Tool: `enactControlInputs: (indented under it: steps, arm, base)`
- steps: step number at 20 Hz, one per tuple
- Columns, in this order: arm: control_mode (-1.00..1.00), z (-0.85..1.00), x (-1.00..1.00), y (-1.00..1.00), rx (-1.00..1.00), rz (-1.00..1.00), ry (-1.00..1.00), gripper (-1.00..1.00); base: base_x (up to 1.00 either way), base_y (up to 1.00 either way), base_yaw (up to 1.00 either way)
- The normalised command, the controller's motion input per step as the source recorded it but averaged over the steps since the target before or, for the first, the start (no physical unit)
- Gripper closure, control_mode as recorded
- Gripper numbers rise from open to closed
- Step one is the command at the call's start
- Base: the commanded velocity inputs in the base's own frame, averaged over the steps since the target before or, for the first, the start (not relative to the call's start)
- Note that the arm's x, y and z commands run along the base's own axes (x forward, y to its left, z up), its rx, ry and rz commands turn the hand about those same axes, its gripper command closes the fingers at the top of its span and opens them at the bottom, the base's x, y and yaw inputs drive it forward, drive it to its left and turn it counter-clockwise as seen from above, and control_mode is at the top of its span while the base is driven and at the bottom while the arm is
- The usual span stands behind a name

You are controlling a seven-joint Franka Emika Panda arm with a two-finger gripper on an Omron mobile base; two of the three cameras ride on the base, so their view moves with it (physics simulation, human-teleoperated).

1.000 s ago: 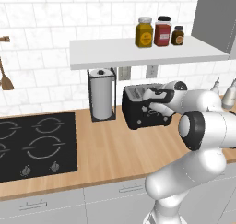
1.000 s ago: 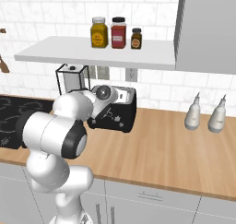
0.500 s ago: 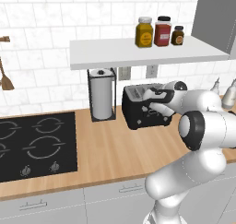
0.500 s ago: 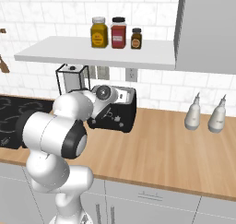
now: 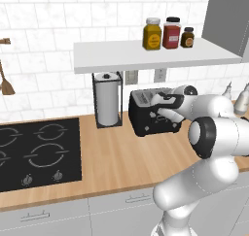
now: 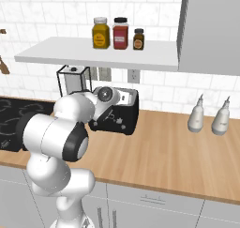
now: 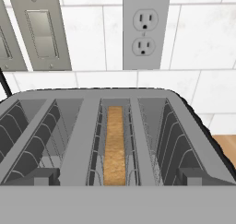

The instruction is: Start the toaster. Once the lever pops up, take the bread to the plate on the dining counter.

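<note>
Nothing has moved since the earlier frames: my arm stays in the same pose and the toaster has not shifted.

The counter (image 5: 112,162) is a long top of light wood along a wall of white tiles, with a black hob (image 5: 34,152) set in at one end. Above it a white shelf (image 5: 146,58) carries three jars (image 5: 168,33). A paper-towel roll (image 5: 107,104) stands in its holder just beside the toaster, and two pale bottles (image 6: 208,119) stand close together on the other side.

The toaster (image 5: 151,116) is at the back of the counter, close to the wall socket (image 7: 145,29), I think because it needs the power there. My end effector (image 5: 168,109) hovers over the top of the toaster, with the jaws wide apart and nothing between them. I judge it is held here waiting for the bread to pop up, but I cannot see the lever clearly.

The bread (image 7: 114,144) stands on its edge deep in one of the middle slots, so only its upper crust shows. It sits low, which suits toasting; I cannot tell if the toasting has started.
</note>
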Motion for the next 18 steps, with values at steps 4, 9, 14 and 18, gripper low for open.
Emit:
enactControlInputs:
  steps: [4,9,14,18]
  arm:
    - [-1.0,0.0,0.0,0.0,0.0,0.0,0.0,-1.0]
    - [-1.0,0.0,0.0,0.0,0.0,0.0,0.0,-1.0]
    - [-1.0,0.0,0.0,0.0,0.0,0.0,0.0,-1.0]
    - [-1.0,0.0,0.0,0.0,0.0,0.0,0.0,-1.0]
  base:
    - [0.0,0.0,0.0]
    - [0.0,0.0,0.0]
    - [0.0,0.0,0.0]
    - [0.0,0.0,0.0]
